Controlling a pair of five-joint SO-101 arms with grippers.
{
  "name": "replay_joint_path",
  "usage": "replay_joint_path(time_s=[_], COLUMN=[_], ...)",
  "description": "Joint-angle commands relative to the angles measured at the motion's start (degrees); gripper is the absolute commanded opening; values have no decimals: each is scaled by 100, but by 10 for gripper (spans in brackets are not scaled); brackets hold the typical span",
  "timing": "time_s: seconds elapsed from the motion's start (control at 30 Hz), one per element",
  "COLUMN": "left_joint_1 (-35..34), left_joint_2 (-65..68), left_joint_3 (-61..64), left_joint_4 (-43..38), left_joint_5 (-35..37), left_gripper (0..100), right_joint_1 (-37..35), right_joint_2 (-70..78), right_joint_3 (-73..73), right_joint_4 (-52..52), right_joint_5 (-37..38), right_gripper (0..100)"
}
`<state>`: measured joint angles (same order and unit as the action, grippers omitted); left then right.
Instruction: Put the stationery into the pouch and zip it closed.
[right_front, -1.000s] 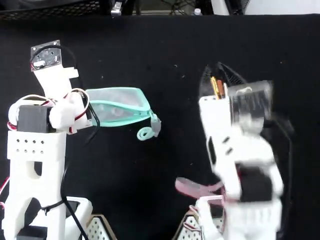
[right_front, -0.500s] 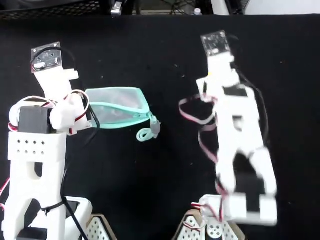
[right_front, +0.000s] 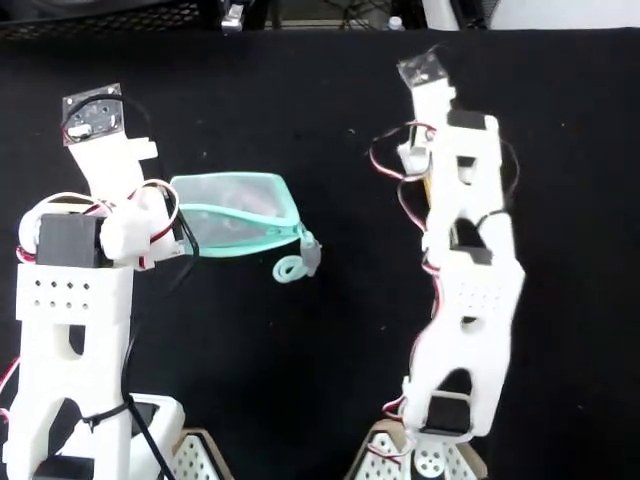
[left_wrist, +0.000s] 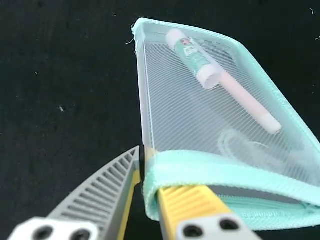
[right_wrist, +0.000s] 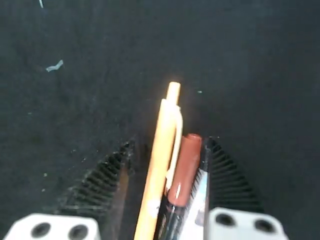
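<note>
The mint mesh pouch (right_front: 235, 212) lies left of centre on the black table, its zip pull and cord loop (right_front: 297, 264) at its right end. Through the mesh I see a white stick with a green label (left_wrist: 192, 56) and a pink pen (left_wrist: 245, 102). My left gripper (left_wrist: 147, 167) (right_front: 186, 238) is shut on the pouch's left end. My right gripper (right_wrist: 169, 145) is open and points down at the table, straddling an orange pen (right_wrist: 162, 150) and a brown pen (right_wrist: 184, 167). The brown pen lies against one finger. The orange pen also peeks out under the right arm (right_front: 428, 186).
The black cloth (right_front: 330, 330) covers the whole table. The right arm (right_front: 462, 290) stretches from its base at the front edge toward the middle. The left arm's tower (right_front: 70, 330) stands at the front left. Bits of white lint (right_wrist: 54, 66) dot the cloth.
The right arm has unfolded and stretched forward, its wrist coming down over the pens. The pouch and the left arm have not moved.
</note>
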<state>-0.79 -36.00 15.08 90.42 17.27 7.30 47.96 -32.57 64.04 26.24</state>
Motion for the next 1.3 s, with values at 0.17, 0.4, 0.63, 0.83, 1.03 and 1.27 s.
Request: replay_joint_path(time_s=[0.17,0.4,0.63,0.83,1.03,1.27], left_joint_1=[-40,-40,-40,-40,-40,-40], left_joint_2=[-97,-97,-97,-97,-97,-97], left_joint_3=[-13,-13,-13,-13,-4,-4], left_joint_4=[-132,-132,-132,-132,-141,-149], left_joint_5=[-185,-185,-185,-185,-185,-185], left_gripper=[30,30,30,30,30,30], right_joint_1=[26,-35,-35,-18,-9,88], right_joint_2=[1420,2229,2835,2862,2818,2185], right_joint_3=[-2431,-4031,-5886,-6299,-6316,-6316], right_joint_4=[730,1336,2224,2734,3007,3710], right_joint_5=[316,466,466,466,466,360], right_gripper=[204,37,13,13,12,12])
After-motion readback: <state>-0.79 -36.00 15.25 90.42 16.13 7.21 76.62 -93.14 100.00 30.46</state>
